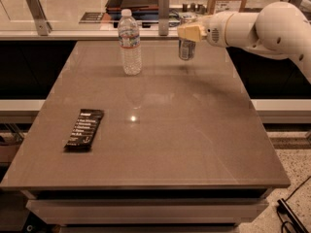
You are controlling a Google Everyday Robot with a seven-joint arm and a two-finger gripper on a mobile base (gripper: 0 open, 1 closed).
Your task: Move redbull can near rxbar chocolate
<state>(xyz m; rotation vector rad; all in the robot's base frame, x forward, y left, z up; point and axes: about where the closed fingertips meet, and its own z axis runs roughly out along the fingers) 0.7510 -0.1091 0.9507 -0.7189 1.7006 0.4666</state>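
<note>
Silver redbull can (186, 51) clasped by gripper (188, 35), seemingly above far tabletop (170, 130)

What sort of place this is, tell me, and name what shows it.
Probably a robotics lab or workshop: a long counter runs behind the table, which holds a water bottle and an rxbar chocolate. The gripper grips the redbull can at the table's far side.

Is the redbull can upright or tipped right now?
Upright: the redbull can hangs vertical at the far side of the table, its top held in the gripper.
</note>
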